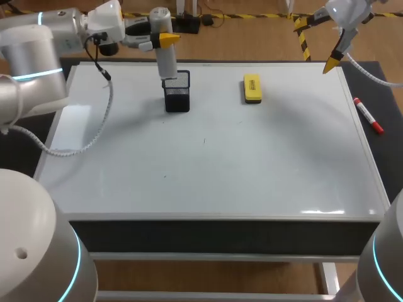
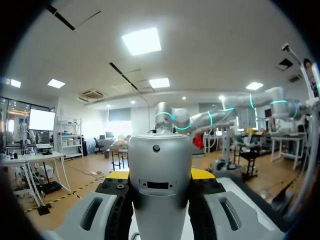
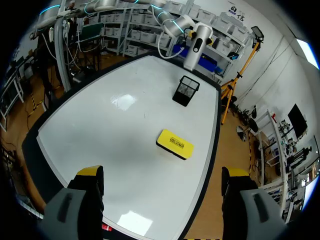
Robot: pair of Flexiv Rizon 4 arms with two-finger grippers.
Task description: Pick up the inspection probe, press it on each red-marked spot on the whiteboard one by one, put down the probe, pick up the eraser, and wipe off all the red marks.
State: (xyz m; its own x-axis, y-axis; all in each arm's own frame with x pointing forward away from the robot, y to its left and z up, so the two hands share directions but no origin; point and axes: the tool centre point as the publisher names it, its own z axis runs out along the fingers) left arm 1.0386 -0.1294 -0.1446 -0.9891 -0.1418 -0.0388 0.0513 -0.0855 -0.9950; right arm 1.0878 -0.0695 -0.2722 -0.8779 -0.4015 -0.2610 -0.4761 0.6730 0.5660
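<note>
Across the whiteboard (image 1: 252, 163), left fingers (image 1: 169, 39) pinch the inspection probe (image 1: 165, 63) upright over the mesh holder (image 1: 177, 94), seemingly to stow it, while right fingers (image 3: 90, 172) hang spread near the eraser (image 1: 252, 89).

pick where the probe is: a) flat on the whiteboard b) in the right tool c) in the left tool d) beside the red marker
c, the left tool is shut on the probe, upright by the black mesh holder.
</note>
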